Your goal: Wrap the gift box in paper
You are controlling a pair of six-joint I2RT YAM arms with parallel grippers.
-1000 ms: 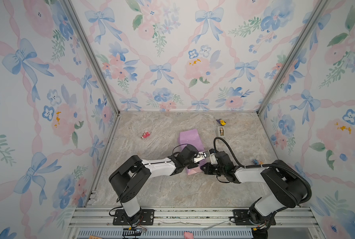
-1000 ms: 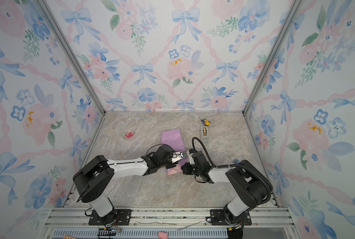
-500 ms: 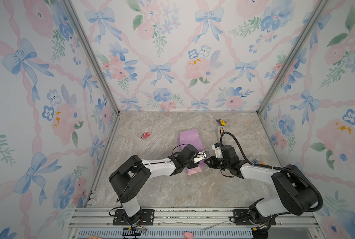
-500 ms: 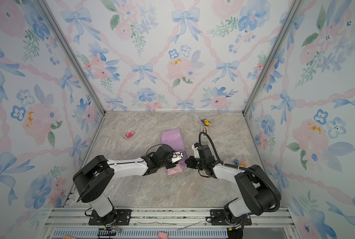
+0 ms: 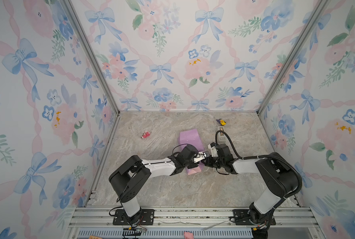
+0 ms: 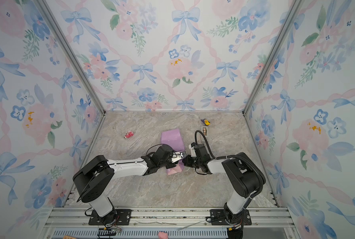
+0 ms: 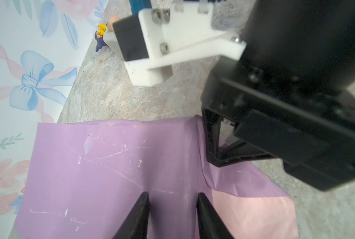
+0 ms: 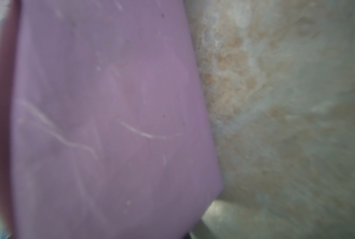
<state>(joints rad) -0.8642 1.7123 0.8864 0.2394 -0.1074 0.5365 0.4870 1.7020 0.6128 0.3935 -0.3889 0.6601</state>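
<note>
The paper (image 5: 190,137) (image 6: 171,137) lies lilac side up, folded over a block shape in mid-table; the gift box itself is hidden under it. A pale pink flap of the paper's underside (image 7: 251,215) sticks out at the near end. My left gripper (image 5: 201,156) (image 6: 178,156) (image 7: 172,199) rests on top of the covered block, open, with only paper surface between its fingers. My right gripper (image 5: 206,161) (image 6: 186,160) (image 7: 216,159) is shut, its tip against the creased paper at the block's right side. The left half of the right wrist view is filled by blurred lilac paper (image 8: 110,113).
A small grey tape dispenser (image 5: 221,134) (image 6: 205,130) stands behind the right arm. A yellow and purple toy (image 5: 221,122) (image 7: 100,35) lies near the back wall. A small red toy (image 5: 145,135) lies at the back left. The cage walls close three sides.
The right wrist swung back and to the right from its spot a second ago, its gripper tip staying at the paper's right side. The left arm has not moved.
</note>
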